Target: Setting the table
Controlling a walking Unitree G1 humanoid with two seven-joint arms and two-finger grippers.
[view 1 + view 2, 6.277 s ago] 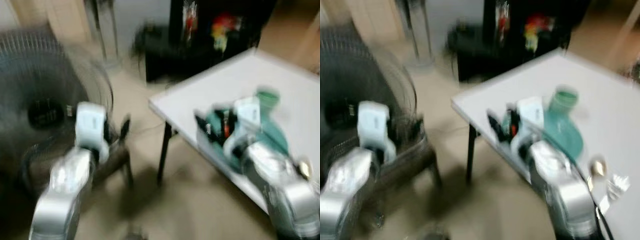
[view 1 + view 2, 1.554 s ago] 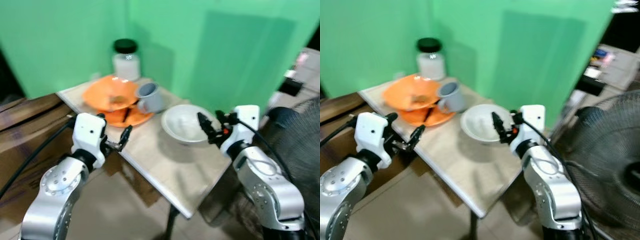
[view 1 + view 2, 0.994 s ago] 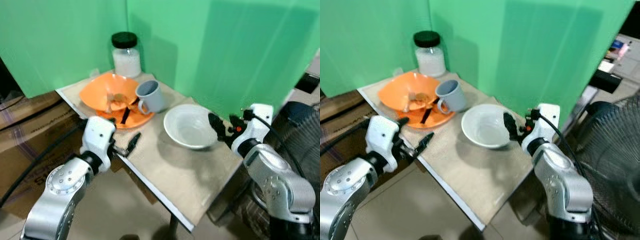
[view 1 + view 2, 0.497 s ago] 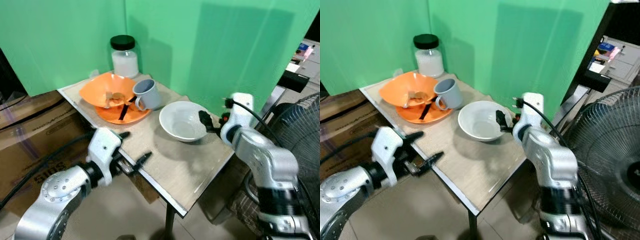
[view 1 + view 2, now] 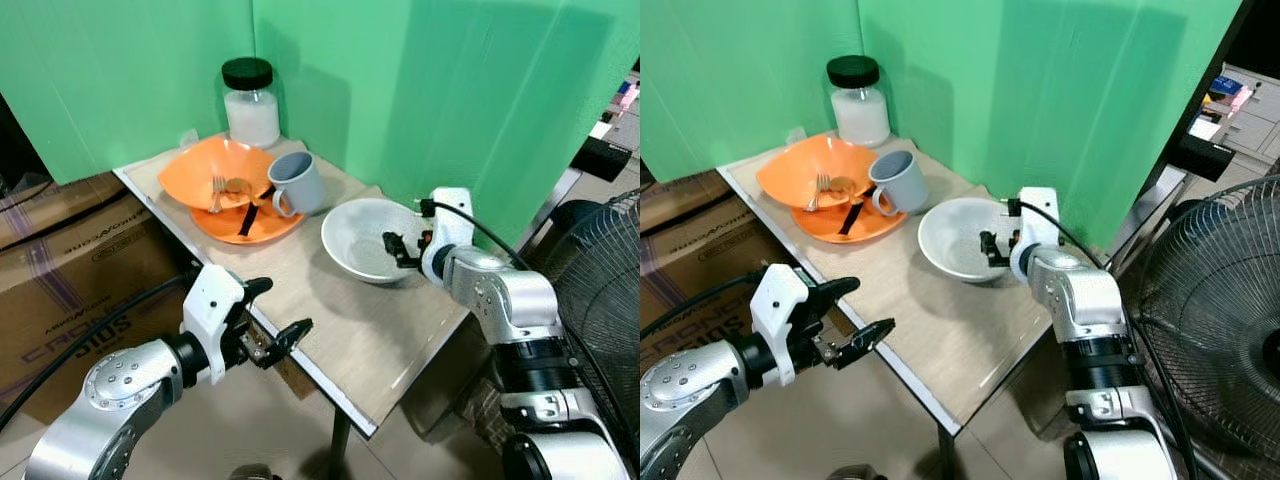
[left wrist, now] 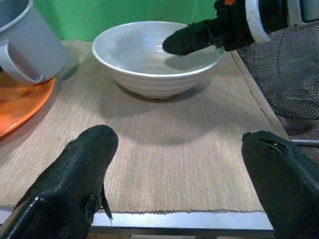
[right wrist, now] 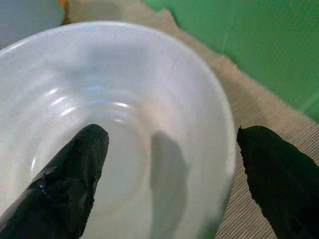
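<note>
Right gripper [image 7: 164, 184] spread wide over the white bowl's [image 5: 362, 238] rim: one finger inside, one outside; contact not discernible. Left gripper [image 5: 275, 310] also wide apart, at the table's [image 5: 330, 330] near edge, holding nothing. Bowl sits near the table's right edge, bare mat in front of it. Left of it: grey mug [image 5: 293, 183] on an orange plate [image 5: 245, 225], orange bowl [image 5: 205, 175] holding a fork, lidded jar [image 5: 250, 102]. Cardboard box [image 5: 70, 270] left; fan [image 5: 1220, 290] right, cut off.
</note>
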